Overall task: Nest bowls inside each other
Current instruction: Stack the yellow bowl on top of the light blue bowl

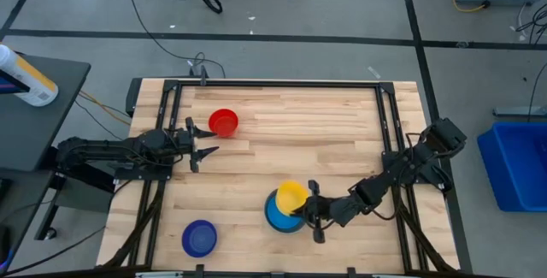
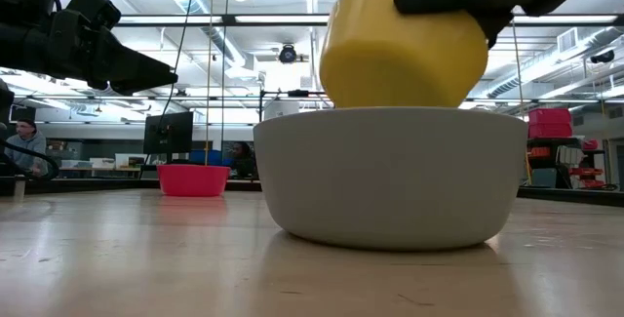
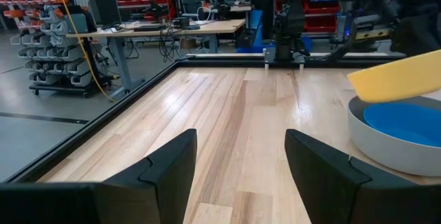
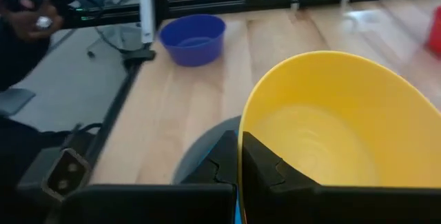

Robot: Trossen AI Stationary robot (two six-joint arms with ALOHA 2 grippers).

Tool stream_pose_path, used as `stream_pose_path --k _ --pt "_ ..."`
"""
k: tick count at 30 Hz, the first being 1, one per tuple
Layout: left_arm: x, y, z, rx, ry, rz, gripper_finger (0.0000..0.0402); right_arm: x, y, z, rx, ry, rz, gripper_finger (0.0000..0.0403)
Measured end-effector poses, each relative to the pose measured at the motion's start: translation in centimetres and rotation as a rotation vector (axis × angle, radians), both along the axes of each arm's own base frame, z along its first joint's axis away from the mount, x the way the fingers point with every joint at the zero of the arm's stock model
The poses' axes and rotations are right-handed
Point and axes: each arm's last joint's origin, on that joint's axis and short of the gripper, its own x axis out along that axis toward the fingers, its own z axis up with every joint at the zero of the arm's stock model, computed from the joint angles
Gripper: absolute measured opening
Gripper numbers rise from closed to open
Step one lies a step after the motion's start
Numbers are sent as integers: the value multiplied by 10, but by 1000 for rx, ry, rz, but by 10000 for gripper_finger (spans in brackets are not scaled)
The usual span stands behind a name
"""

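Note:
A pale grey bowl (image 1: 270, 218) stands on its base near the table's front middle, with a light blue bowl (image 1: 280, 215) sitting inside it. A yellow bowl (image 1: 291, 195) hangs tilted just above them, and my right gripper (image 1: 309, 203) is shut on it. Toward the far left a red bowl (image 1: 224, 122) rests on the table. A dark blue bowl (image 1: 199, 238) rests at the near left. My left gripper (image 1: 202, 142) stands open beside the red bowl, touching nothing. My right gripper pinches the yellow bowl's rim (image 4: 241, 136) at the side nearest the arm. One finger (image 4: 267, 163) is inside the bowl and one finger (image 4: 222, 162) outside. The fingers come from the table's right, slanting down. The bowl (image 2: 405, 49) is tilted and clear of the table, over the grey bowl (image 2: 390, 176).
A black metal frame (image 1: 282, 84) runs along the table's edges. Bare wood lies between the red bowl and the grey bowl. Beyond the table, a blue bin (image 1: 517, 162) stands on the floor at the right, and people sit in the room behind (image 2: 24, 141).

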Motion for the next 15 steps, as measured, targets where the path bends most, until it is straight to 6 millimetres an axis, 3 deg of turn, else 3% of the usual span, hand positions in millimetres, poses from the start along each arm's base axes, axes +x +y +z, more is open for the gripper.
stream_pose_path --k 6,15 --pt "0 0 0 2 0 0 231 1 0 0 29 21 34 3" --pt "0 0 0 3 -1 0 231 10 8 17 12 77 73 3"
